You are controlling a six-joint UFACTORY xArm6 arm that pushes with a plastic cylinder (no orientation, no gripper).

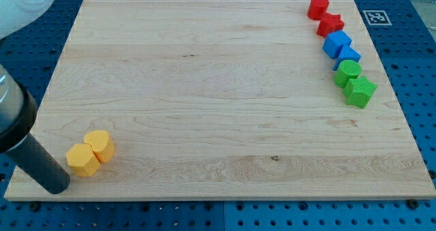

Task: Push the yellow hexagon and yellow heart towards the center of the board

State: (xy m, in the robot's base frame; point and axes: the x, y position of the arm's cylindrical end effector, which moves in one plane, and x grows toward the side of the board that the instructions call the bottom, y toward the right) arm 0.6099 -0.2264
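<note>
Two yellow blocks sit low at the view's left, and that's where the action is: the yellow hexagon nearer the corner, the yellow heart touching it just up and to the right. My tip is planted on the counter just left of and slightly below the hexagon, near it, though whether it's touching I can't tell. As for the tool, it's a plain dark rod slanting in from the view's left edge, with nothing that opens or closes and nothing held. Both yellows lie well away from the middle of the board. Over at the view's top right, six more blocks run down the edge in a tight curved line: a red cylinder, a red star, a blue block, a second blue block, a green block and a second green block.
</note>
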